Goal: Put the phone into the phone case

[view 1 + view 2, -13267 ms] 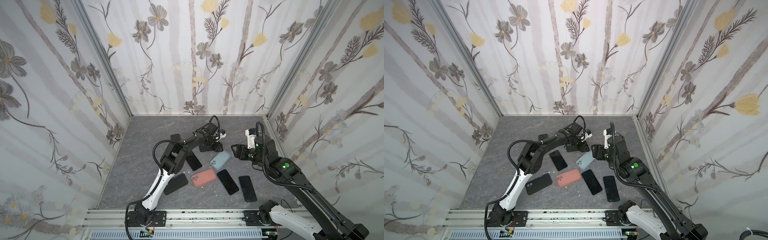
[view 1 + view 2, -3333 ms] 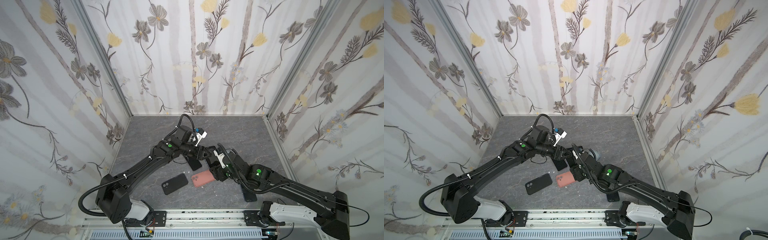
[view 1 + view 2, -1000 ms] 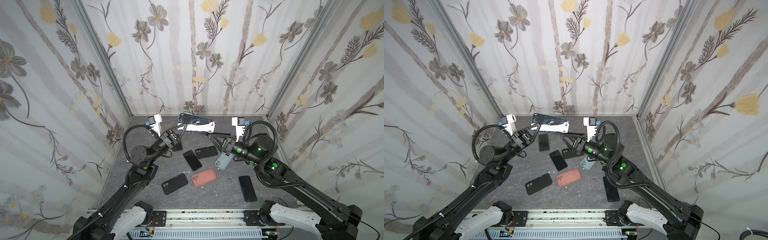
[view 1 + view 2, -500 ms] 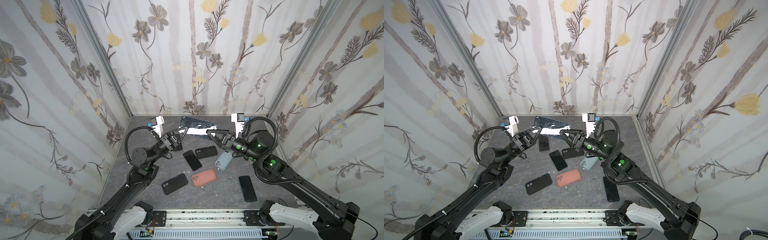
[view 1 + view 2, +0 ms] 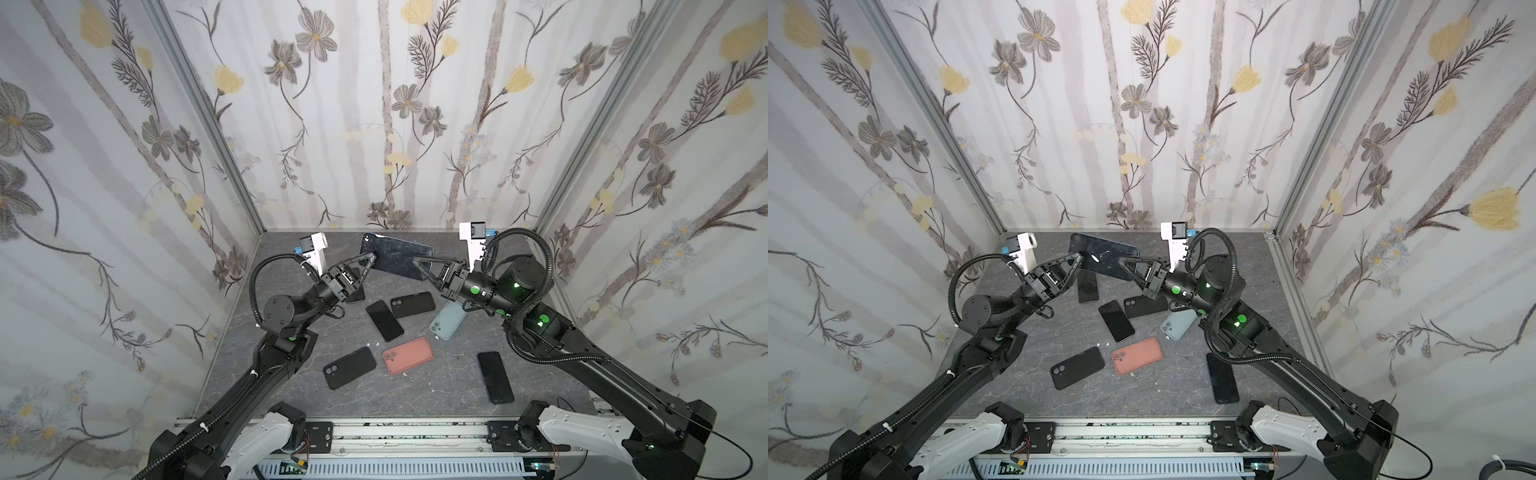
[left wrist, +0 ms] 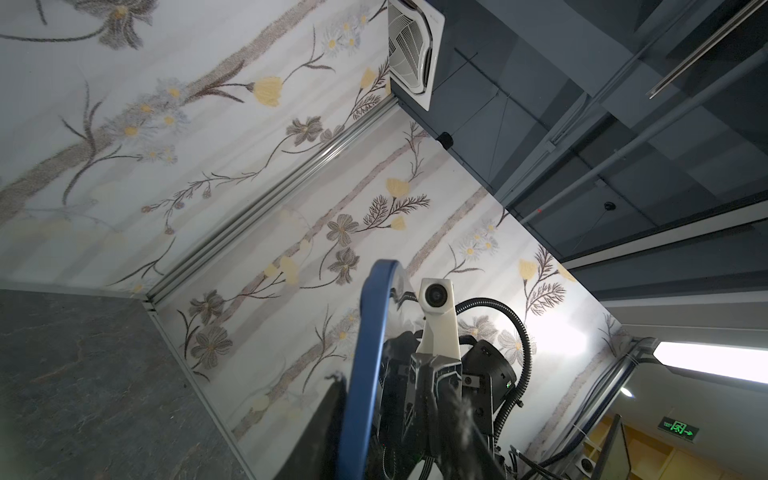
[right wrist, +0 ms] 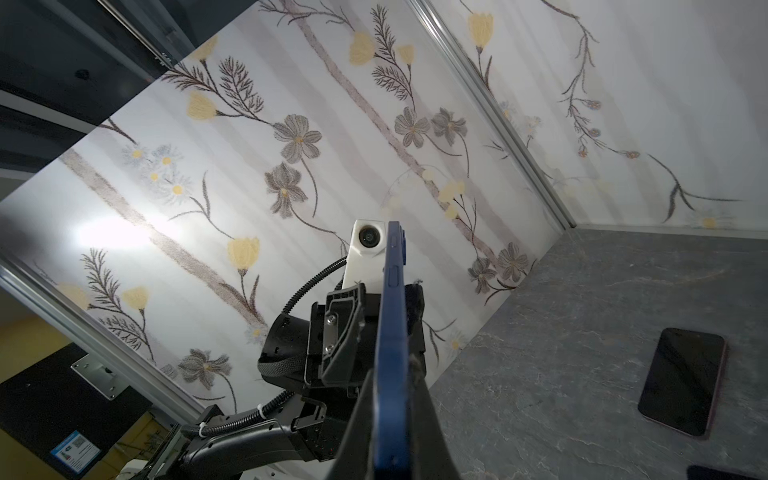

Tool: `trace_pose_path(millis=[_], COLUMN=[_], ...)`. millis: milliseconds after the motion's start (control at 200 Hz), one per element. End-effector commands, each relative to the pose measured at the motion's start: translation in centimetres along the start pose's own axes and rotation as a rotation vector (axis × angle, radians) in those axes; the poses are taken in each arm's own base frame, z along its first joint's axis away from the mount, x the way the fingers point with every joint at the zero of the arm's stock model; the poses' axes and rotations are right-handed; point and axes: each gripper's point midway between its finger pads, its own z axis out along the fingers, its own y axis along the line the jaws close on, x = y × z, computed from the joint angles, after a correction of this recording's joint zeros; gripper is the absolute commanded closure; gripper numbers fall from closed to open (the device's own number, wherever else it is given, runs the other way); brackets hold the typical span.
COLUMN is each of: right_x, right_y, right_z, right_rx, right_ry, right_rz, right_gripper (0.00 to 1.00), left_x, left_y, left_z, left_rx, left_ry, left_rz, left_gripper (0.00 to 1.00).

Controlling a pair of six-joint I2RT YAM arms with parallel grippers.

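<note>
A blue phone with a dark glossy face hangs in the air over the back of the table, between both arms. My right gripper is shut on its right end, and the blue edge runs straight out of the jaws. My left gripper stands open around the left end, where the blue edge lies close to one finger and clear of the other. Phone cases lie below: black, salmon, pale blue, another black.
Black phones lie on the grey table: one mid-table, one front right, one under the left gripper. Flowered walls close in the left, back and right sides.
The right gripper has closed on the phone's right end and the left gripper's jaws have parted. The phone stays raised between the two arms.
</note>
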Motion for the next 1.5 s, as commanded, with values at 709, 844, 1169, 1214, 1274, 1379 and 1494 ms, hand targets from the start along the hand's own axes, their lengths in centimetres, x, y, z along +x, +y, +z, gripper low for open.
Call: trace_pose_path(millis=[709,844,1169,1214,1274,1379,1494], right_x=[2.1,3.9,9.8,10.5,11.4,12.4,13.1], right_y=[-22.4,-25.1,-29.7,-30.2,-31.1,-32.3,-33.2], right_z=[-5.9,-5.5,-3.4,-3.2,-3.2,-3.4,-3.7], right_rx=[0.657,0.664,0.579,0.569,0.574,0.597,0.612], right_ry=[0.288,0.372,0.565,0.580,0.599,0.626,0.653], right_rz=[0.055,0.096,0.275,0.297,0.319,0.329,0.336], right_gripper=[1.00,1.00,1.00,1.00,1.00,1.00,1.00], left_x=[5.0,7.9,13.8,14.4,15.2,16.1,17.1], left_y=[20.3,23.4,30.3,30.9,31.8,33.1,34.0], left_z=[-1.3,-1.4,-3.7,-4.0,-4.5,-5.3,-5.7], left_rx=[-0.759,-0.809,-0.988,-1.010,-1.047,-1.105,-1.122], left_ry=[0.286,0.351,0.518,0.533,0.554,0.583,0.602], left_rz=[0.018,-0.034,-0.052,-0.040,-0.013,0.026,0.026], left_gripper=[0.41,0.39,0.44,0.44,0.44,0.44,0.44])
